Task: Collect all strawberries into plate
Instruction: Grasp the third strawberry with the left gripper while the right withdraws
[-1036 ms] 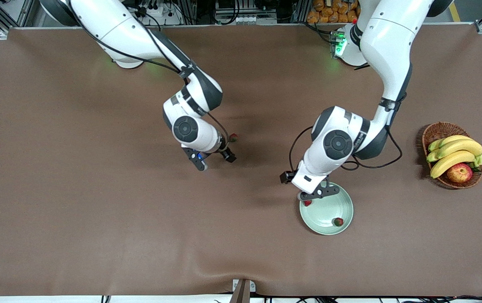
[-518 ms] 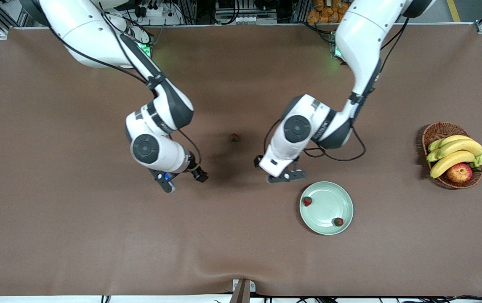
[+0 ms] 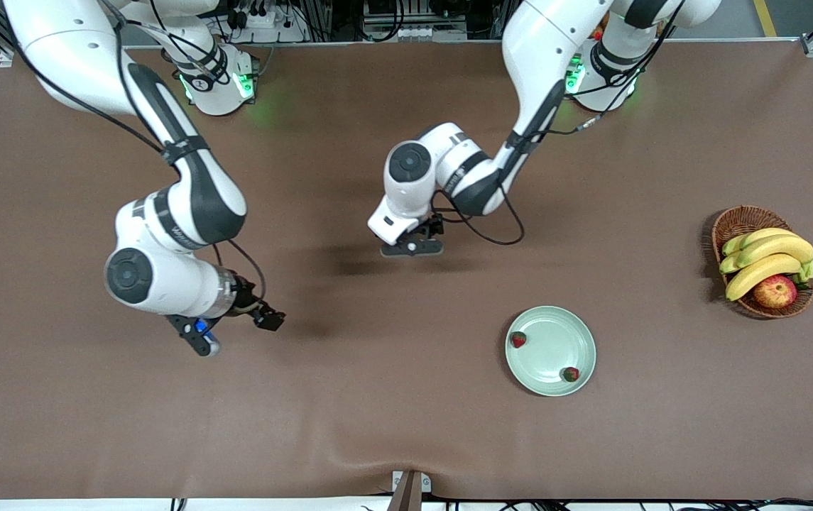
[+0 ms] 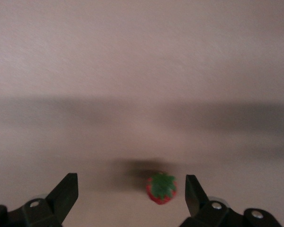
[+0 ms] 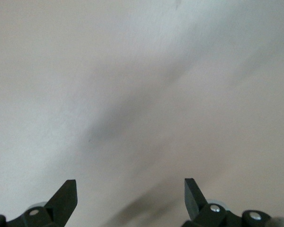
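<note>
**Two berries on the plate, one between the left gripper's fingers**

The left gripper [image 3: 412,245] hangs low over the middle of the brown table [image 3: 378,426], its fingers spread wide. In the left wrist view a strawberry [image 4: 161,187] sits on the cloth between the two open fingers [image 4: 66,194], closer to one of them, leafy green top facing up and a soft shadow beside it. Neither finger touches it. In the front view the gripper covers this berry.

The plate [image 3: 555,341] lies nearer the front camera than the left gripper, toward the left arm's end of the table. Two strawberries rest on it: one [image 3: 517,340] at about nine o'clock near the rim, the other [image 3: 571,374] at about five o'clock, also against the rim. The two are well apart.

The right gripper [image 3: 236,328] hangs over bare cloth toward the right arm's end of the table, well apart from the plate and from every berry. Its fingers are wide open with only cloth showing between them in the right wrist view [image 5: 130,201].

A wicker basket [image 3: 740,221] with bananas [image 3: 768,259] and an apple [image 3: 775,291] stands at the left arm's end of the table.
</note>
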You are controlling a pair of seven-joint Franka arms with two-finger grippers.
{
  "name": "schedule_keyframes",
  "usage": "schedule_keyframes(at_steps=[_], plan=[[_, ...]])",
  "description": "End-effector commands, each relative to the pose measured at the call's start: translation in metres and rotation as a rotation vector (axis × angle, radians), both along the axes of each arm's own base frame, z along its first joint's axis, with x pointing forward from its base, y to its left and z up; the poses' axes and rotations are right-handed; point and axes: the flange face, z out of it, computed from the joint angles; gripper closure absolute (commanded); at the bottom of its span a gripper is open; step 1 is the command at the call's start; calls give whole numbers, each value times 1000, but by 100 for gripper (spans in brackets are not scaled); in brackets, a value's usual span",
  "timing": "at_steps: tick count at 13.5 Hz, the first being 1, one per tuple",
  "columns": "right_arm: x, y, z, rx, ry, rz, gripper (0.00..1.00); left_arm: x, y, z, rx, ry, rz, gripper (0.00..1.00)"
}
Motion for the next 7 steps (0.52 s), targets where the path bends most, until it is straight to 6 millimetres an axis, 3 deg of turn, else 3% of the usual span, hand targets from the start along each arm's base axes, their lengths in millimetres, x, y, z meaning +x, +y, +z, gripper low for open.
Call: schedule_keyframes(at_steps=[1, 4, 7], plan=[[3, -36, 24, -47, -33, 72, 0, -11, -11, -10, 32, -60, -40, 0], [7, -93, 40, -80, -46, 165, 0, -16, -23, -27, 43, -75, -81, 0], [6, -131, 76, -81, -101, 272, 0, -29, -36, -39, 46, -68, -98, 0]])
